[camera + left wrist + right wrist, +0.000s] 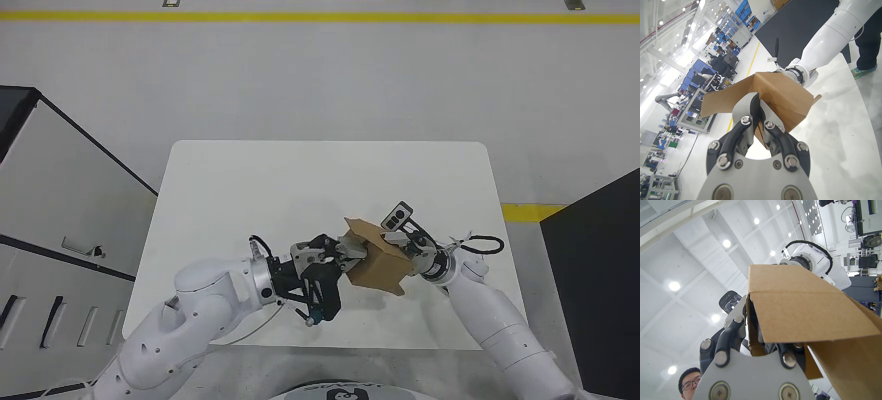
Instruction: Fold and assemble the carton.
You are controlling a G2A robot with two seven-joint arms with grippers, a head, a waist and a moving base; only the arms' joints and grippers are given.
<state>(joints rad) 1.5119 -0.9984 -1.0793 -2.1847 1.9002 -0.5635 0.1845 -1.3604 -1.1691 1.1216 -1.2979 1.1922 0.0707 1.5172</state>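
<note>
A brown cardboard carton (378,258) hangs above the front part of the white table (300,180), held between both arms. My left gripper (343,257) is shut on one of its panels; in the left wrist view the fingers (755,106) pinch the carton (780,94) edge, with a loose flap spreading out beside it. My right gripper (412,256) grips the opposite side. In the right wrist view the carton (800,306) wall sits between the fingers (738,321), which are closed on it, and an open end flap hangs toward the camera.
A grey cabinet (50,200) stands left of the table and a dark panel (600,260) to its right. A yellow floor line (320,16) runs beyond the far edge. A person's legs (866,47) stand near the table's corner.
</note>
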